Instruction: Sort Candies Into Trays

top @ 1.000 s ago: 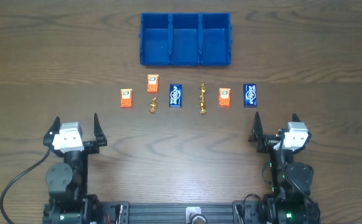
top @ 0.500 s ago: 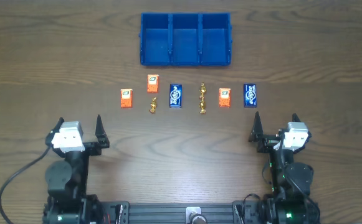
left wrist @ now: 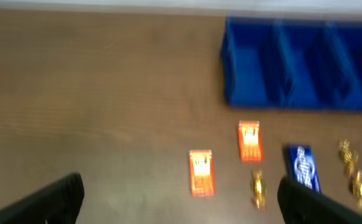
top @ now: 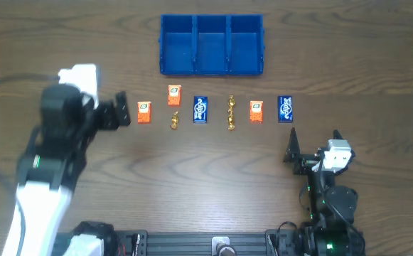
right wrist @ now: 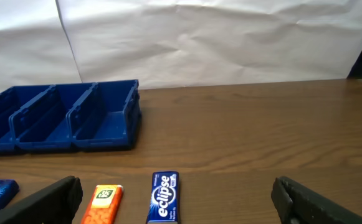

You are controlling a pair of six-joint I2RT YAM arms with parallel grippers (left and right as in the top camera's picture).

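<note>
At the row's left end, the left gripper (top: 123,112) is arriving wide open and empty, having swung up from its rest, and is hovering just beside the end orange pack (top: 144,112). Sorting is only starting, with the candies (top: 200,109) all lying between the tray (top: 212,70) and the arms. The right gripper (top: 313,140) is waiting open and empty. The gold candies (top: 175,121) are showing too small to identify, and motion is blurring the left wrist view.

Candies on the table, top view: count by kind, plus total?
orange boxes: 3
blue packs: 2
gold wrapped candies: 3
Total: 8
</note>
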